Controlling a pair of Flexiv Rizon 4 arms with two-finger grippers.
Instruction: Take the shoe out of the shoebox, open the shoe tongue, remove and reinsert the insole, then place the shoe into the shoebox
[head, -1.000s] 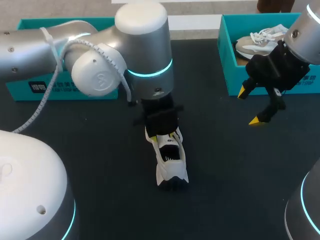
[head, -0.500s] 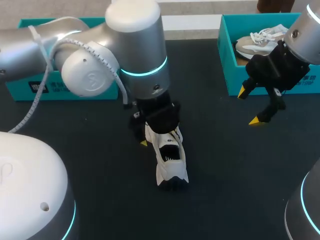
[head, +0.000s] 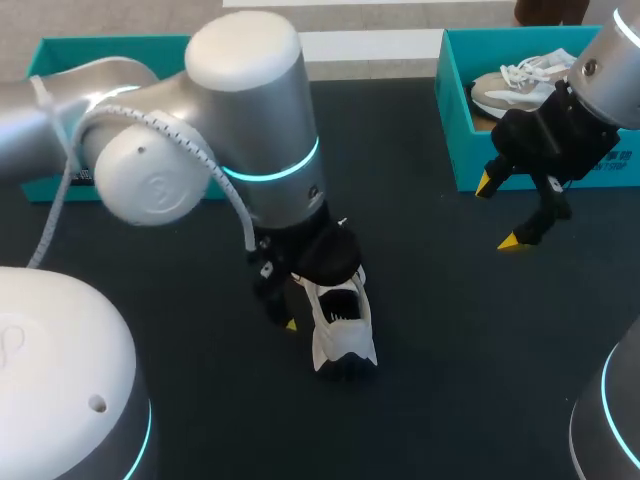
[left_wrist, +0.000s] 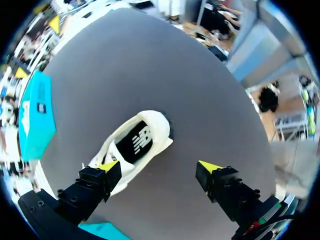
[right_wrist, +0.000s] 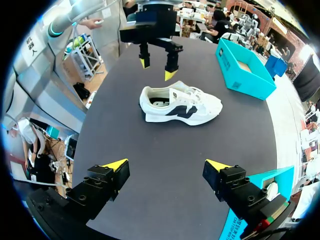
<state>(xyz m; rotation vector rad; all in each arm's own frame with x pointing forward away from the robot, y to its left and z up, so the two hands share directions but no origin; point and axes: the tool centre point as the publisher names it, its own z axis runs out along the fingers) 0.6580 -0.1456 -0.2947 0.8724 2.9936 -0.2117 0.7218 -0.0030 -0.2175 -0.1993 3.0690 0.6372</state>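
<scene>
White mesh trainer w/ dark side logo (head: 340, 325) stands on its sole mid-table on the black table (head: 450, 330), out of both boxes. Unboxing looks done; tongue/insole work is prob next.

Left pincer (left_wrist: 159, 167) is released, fingers spread wide, nothing gripped. One yellow tip is over the shoe's tongue area, the other over bare table. My read: it's lining up on the shoe opening, not committed yet.

Right pincer (head: 498, 212) also released. It hangs over the table at far right, near the teal cardboard shoebox (head: 455, 150) holding a second, greyish trainer (head: 520, 85). Prob parked clear of the left arm, ready to brace the shoe. Another teal shoebox (head: 110, 45) sits far left, contents hidden by the arm.

View diffs:
- Head view: left wrist hides most of its pincer, so gap not judgeable there.
- Left wrist view: shows the gap plus dark printed insole (left_wrist: 137, 142) in place inside the shoe.
- Right wrist view: only side-on look. Shoe upright, laces done up, left pincer above it, seemingly not touching.
</scene>
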